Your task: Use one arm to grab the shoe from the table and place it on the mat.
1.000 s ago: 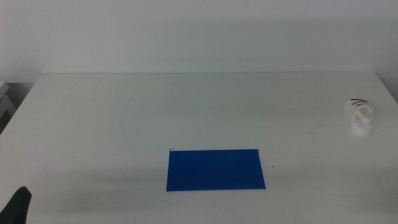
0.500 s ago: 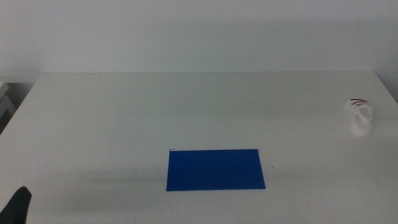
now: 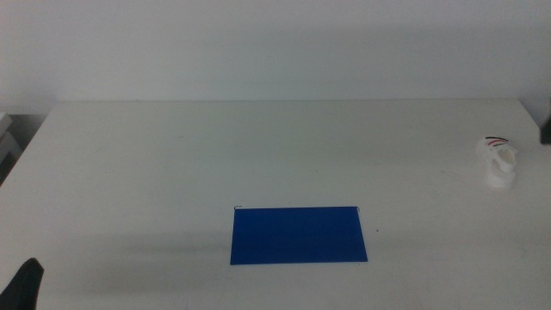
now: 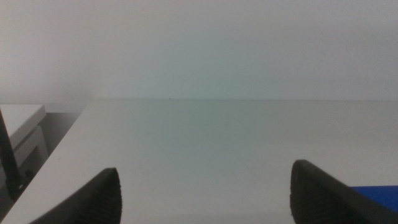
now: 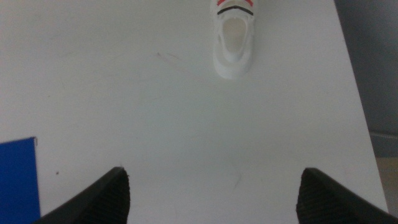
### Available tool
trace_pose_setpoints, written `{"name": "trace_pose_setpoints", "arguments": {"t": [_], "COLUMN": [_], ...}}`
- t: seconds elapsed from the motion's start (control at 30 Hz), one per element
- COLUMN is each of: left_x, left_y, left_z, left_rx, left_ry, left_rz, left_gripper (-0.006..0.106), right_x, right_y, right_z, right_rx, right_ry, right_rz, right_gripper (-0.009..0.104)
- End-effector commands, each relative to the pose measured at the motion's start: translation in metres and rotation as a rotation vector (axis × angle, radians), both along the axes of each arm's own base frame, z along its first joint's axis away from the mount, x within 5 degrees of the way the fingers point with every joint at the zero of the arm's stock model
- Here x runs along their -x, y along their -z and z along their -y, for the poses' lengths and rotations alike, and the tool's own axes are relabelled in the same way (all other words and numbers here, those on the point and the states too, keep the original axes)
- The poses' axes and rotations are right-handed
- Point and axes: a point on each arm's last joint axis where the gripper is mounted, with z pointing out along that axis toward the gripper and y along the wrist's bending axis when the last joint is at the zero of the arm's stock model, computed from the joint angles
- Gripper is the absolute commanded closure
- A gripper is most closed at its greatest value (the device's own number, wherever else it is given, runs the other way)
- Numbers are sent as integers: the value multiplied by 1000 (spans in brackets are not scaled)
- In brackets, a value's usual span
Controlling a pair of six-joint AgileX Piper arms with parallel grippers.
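Note:
The white shoe [image 3: 499, 161] with black and red straps stands near the right edge of the white table [image 3: 258, 146]. The dark blue mat [image 3: 299, 234] lies flat near the front middle, well left of the shoe. My right gripper [image 5: 214, 171] is open and empty, high above the table, with the shoe [image 5: 234, 37] ahead of its jaws and a corner of the mat [image 5: 17, 180] to one side. A dark bit of the right arm [image 3: 546, 129] shows at the right edge of the middle view. My left gripper [image 4: 205, 168] is open and empty, waiting at the front left corner [image 3: 26, 284].
The table's right edge [image 5: 357, 93] runs close beside the shoe, with grey floor beyond it. A white wall stands behind the table. A grey-white piece of furniture [image 3: 7, 142] sits beyond the left edge. A corner of the mat [image 4: 376, 196] shows in the left wrist view.
A dark part of the right arm has come into the middle view at its right edge, above the shoe. The shoe, mat and left gripper have not moved.

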Motion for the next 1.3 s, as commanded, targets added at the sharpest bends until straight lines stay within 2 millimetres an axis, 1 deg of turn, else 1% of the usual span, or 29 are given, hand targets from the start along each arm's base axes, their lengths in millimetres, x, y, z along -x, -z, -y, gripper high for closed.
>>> {"name": "trace_pose_setpoints", "arguments": {"t": [0.0,0.13,0.23,0.37,0.5,0.53,0.63,0.8,0.97,1.03,1.17,1.23,1.27], "left_x": [1,1,1,1,1,1,1,1,1,1,1,1,1], "left_y": [-5,-5,-5,-5,-5,-5,-5,-5,-5,-5,-5,-5,-5], "left_z": [1,1,1,1,1,1,1,1,1,1,1,1,1], "left_rx": [10,10,10,10,10,10,10,10,10,10,10,10,10], "left_ry": [13,13,13,13,13,13,13,13,13,13,13,13,13], "left_rz": [80,80,80,80,80,80,80,80,80,80,80,80,80], "left_gripper": [8,8,8,8,8,8,8,8,8,8,8,8,8], "right_x": [-23,-61,-90,-126,-161,-167,-186,-203,-212,-216,-220,-220,-220], "right_y": [-16,-9,0,16,35,38,57,88,113,119,129,132,133], "right_z": [3,7,11,13,21,23,30,37,42,45,48,48,48], "right_rx": [23,46,68,71,94,103,117,111,108,113,107,108,108], "right_ry": [-6,-4,-2,-7,-10,-7,8,38,47,59,81,80,79], "right_rz": [18,-57,-98,-141,-159,-160,-190,-241,-263,-252,-251,-257,-258], "right_gripper": [5,5,5,5,5,5,5,5,7,9,15,21,26]}}
